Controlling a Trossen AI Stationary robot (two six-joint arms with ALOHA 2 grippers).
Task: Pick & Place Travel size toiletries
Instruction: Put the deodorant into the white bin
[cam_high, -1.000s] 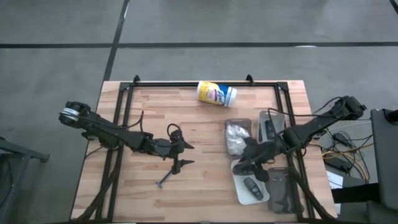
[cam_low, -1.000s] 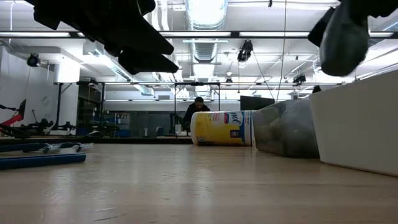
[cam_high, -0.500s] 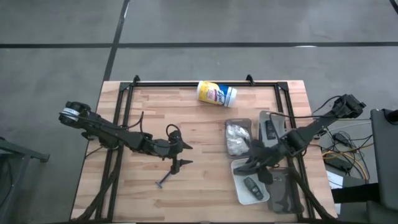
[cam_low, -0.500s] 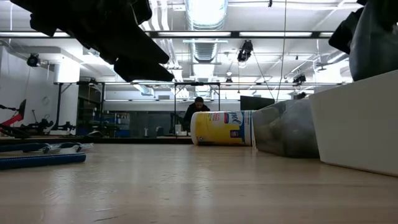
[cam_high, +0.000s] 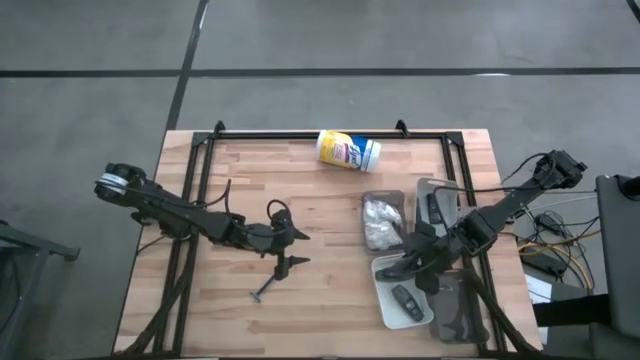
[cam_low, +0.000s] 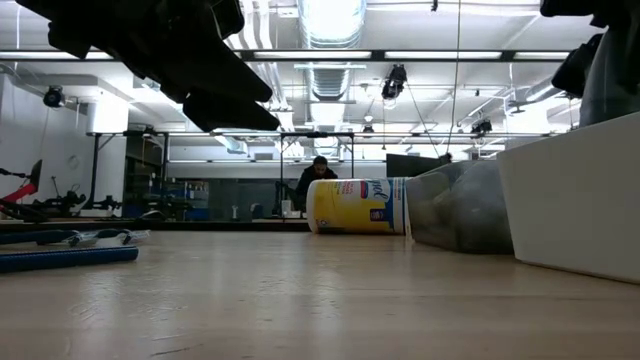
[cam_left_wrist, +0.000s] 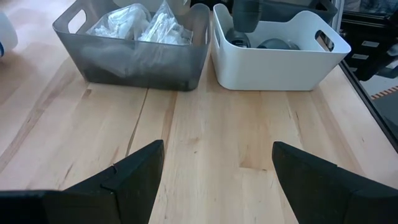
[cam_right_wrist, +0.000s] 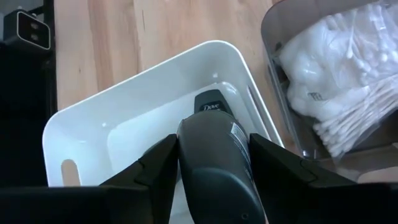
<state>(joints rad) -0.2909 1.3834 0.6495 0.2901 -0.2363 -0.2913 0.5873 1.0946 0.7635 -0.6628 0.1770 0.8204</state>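
Observation:
My right gripper (cam_right_wrist: 214, 149) is shut on a dark grey tube (cam_right_wrist: 214, 158) with a pale label, above the white bin (cam_right_wrist: 124, 93). A second dark tube (cam_right_wrist: 210, 104) lies on that bin's floor. In the high view this gripper (cam_high: 406, 267) is over the white bin (cam_high: 385, 310) at the right. My left gripper (cam_high: 302, 248) is open and empty above mid-table, its fingers (cam_left_wrist: 137, 171) wide apart. A slim blue-handled razor (cam_high: 266, 289) lies flat on the wood near it. White packets (cam_high: 380, 215) fill a grey bin. My right gripper pinches the tube's two sides (cam_right_wrist: 186, 152) between its two fingers, which come from above pointing down, along the tube. The tube hangs about upright, lower end toward the white bin's inside, as the left wrist view (cam_left_wrist: 244, 14) also shows.
A yellow-and-white canister (cam_high: 348, 150) lies on its side at the far edge. Two more bins (cam_high: 436, 203) (cam_high: 456, 308) with dark items stand at the right edge. A black frame (cam_high: 300, 134) runs round the table. Bare wood lies between the arms.
My right gripper has carried the dark tube a little toward the table's right edge, over the white bin; it stays shut on the tube. My left arm has kept still.

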